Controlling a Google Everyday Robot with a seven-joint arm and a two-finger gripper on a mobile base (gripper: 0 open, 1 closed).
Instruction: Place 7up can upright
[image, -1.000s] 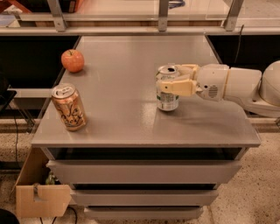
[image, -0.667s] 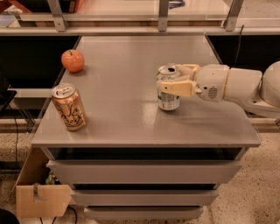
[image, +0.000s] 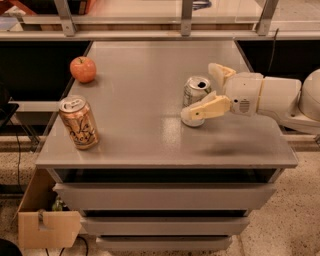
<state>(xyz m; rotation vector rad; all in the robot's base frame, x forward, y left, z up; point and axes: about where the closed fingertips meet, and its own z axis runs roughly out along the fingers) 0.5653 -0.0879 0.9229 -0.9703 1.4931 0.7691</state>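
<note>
The 7up can (image: 195, 91), silver-white with a silver top, stands upright on the grey table (image: 140, 90), right of the middle. My gripper (image: 200, 93) reaches in from the right and is open. Its near finger (image: 206, 108) lies in front of the can's base. Its far finger (image: 220, 73) is behind the can and to its right, apart from it. The can's lower part is partly hidden by the near finger.
An orange-gold can (image: 78, 122) stands upright near the table's front left edge. A red apple (image: 83, 69) lies at the back left. A cardboard box (image: 47, 227) sits on the floor at the lower left. Drawers (image: 165, 196) are under the tabletop.
The gripper was shut on the 7up can. Now its fingers have spread apart and the can stands on the table by itself.
</note>
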